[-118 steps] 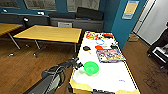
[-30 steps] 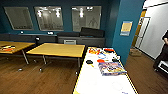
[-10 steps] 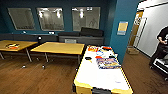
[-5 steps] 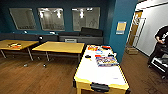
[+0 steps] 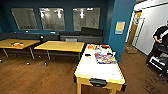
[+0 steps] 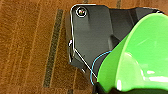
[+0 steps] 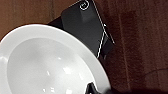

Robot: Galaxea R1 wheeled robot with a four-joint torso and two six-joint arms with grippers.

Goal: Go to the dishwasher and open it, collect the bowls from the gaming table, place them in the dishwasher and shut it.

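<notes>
The lime-green bowl looms large in the left wrist view, hanging above the wooden floor, with my left gripper shut on its rim. In the right wrist view a white bowl hangs over the floor too, my right gripper shut on its edge. The gaming table, long with a white top and yellow frame, stands ahead of me in the head view, bearing colourful board game boxes and a small dark thing at its far end. The dishwasher is out of view.
Two yellow-topped tables stand to the left before a dark bench under windows. A blue pillar rises behind the gaming table. A person with a rig stands at the right. Wooden floor spreads to the left.
The whole head view has shifted: the camera has drawn back from the gaming table, which now looks smaller and more central. More of the person at the right shows.
</notes>
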